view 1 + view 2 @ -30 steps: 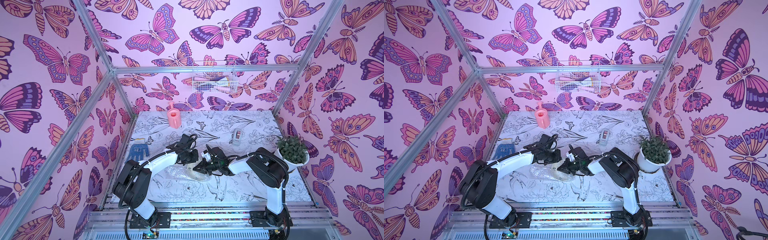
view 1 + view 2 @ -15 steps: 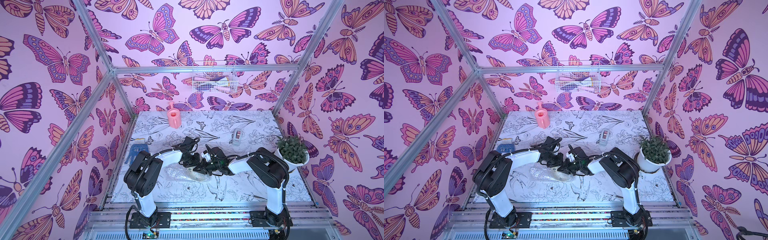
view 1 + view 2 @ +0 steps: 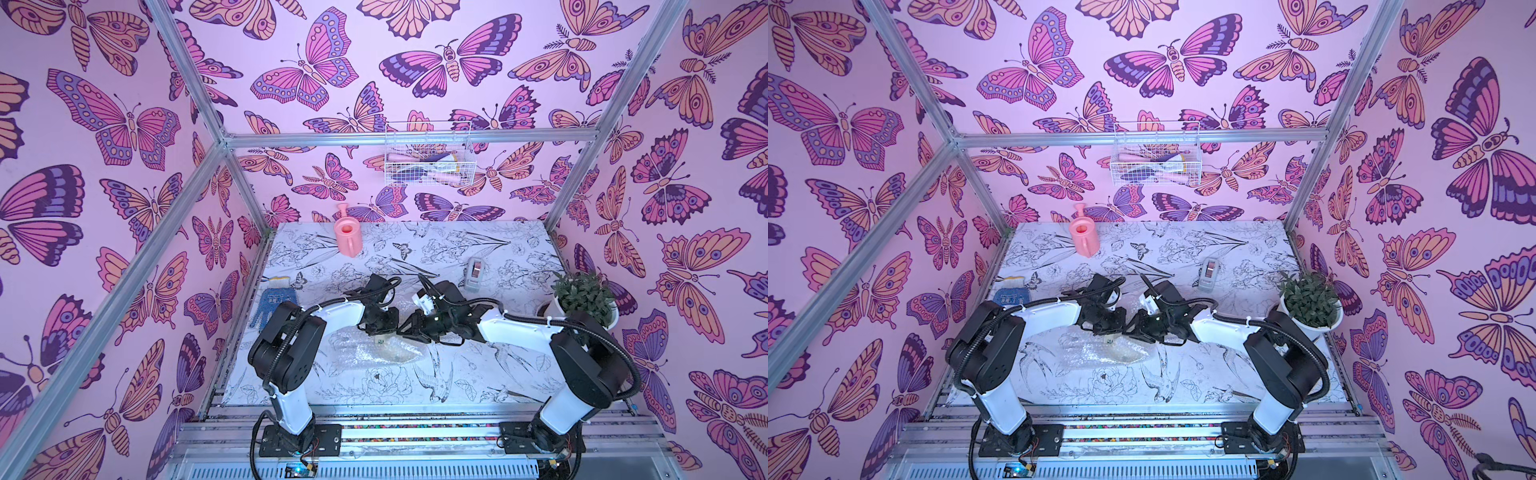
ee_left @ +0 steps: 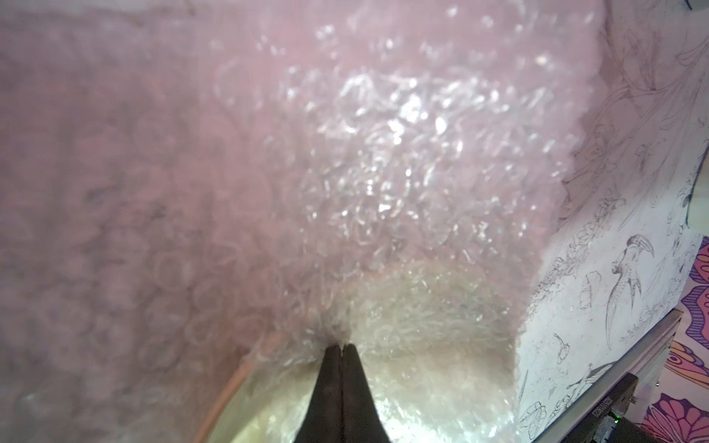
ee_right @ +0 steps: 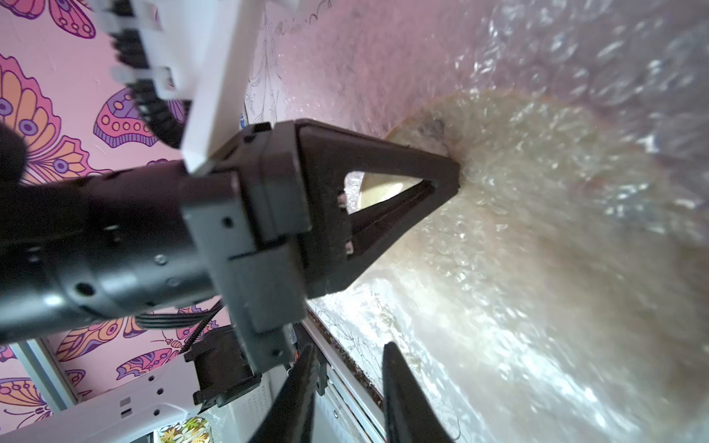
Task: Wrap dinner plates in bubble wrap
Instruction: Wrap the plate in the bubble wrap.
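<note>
The bubble wrap (image 3: 361, 353) (image 3: 1096, 353) lies crumpled on the table's front middle, in both top views. The cream dinner plate (image 3: 397, 350) shows dimly through it. My left gripper (image 4: 340, 347) is shut, and the wrap (image 4: 383, 153) puckers at its tips over the plate (image 4: 422, 307). From the right wrist camera, the left gripper (image 5: 454, 176) pinches the wrap (image 5: 614, 57) over the plate (image 5: 537, 230). My right gripper (image 5: 349, 347) stands open beside the covered plate, holding nothing. Both grippers, left (image 3: 382, 330) and right (image 3: 405, 328), meet tip to tip above the wrap.
A pink watering can (image 3: 348, 239) stands at the back. A grey tape dispenser (image 3: 474, 272) sits behind the right arm. A potted plant (image 3: 584, 297) is at the right edge, a blue glove (image 3: 274, 305) at the left. A wire basket (image 3: 428, 158) hangs on the back wall.
The left arm's elbow has folded in closer to its base. The right gripper's jaws have parted and let go of the wrap. The left gripper stays shut.
</note>
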Controlling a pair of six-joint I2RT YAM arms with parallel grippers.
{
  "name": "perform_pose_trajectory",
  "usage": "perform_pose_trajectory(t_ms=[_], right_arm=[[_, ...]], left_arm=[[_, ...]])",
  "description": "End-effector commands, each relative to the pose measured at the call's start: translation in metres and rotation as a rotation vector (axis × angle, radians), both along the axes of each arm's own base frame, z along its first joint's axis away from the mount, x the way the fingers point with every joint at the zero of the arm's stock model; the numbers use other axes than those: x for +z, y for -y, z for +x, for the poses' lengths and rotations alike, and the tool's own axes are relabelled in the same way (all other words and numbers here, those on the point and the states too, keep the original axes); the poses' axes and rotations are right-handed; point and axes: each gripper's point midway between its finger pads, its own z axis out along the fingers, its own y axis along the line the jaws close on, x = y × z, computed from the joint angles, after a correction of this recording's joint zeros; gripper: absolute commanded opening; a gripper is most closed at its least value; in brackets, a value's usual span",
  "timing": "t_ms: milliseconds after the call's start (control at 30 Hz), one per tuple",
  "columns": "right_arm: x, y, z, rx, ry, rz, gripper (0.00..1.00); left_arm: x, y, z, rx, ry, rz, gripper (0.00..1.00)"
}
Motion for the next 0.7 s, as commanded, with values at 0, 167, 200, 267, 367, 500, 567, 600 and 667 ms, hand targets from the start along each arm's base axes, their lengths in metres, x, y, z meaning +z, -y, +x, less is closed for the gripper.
perform_pose_trajectory(t_ms=[0,167,200,267,367,500,567,600,667], right_arm=[[-0.027,0.014,-0.01,0.019,-0.032,-0.091,0.18],[-0.047,0.002,-0.014,0.043,-0.079,-0.059,0.05],[-0.052,0.002,-0.014,0.044,-0.09,-0.057,0.03],[-0.061,0.002,-0.016,0.044,-0.106,-0.063,0.01],[-0.075,0.005,-0.017,0.041,-0.124,-0.092,0.0],[-0.086,0.007,-0.018,0.037,-0.14,-0.111,0.0],[-0.089,0.008,-0.019,0.036,-0.143,-0.114,0.0],[-0.09,0.008,-0.019,0.034,-0.146,-0.114,0.0],[-0.09,0.008,-0.019,0.034,-0.147,-0.114,0.0]], left_arm=[[-0.028,-0.022,-0.023,-0.004,-0.098,0.119,0.0],[-0.018,-0.017,-0.019,-0.003,-0.081,0.096,0.0],[-0.016,-0.017,-0.019,-0.001,-0.078,0.093,0.0],[-0.011,-0.015,-0.016,0.001,-0.07,0.082,0.0],[0.0,-0.011,-0.013,0.003,-0.053,0.062,0.0],[0.025,-0.008,-0.009,0.011,-0.016,0.031,0.0],[0.041,-0.006,-0.009,0.017,0.003,0.008,0.0],[0.049,-0.005,-0.01,0.02,0.01,-0.007,0.0],[0.06,-0.003,-0.014,0.026,0.014,-0.027,0.0]])
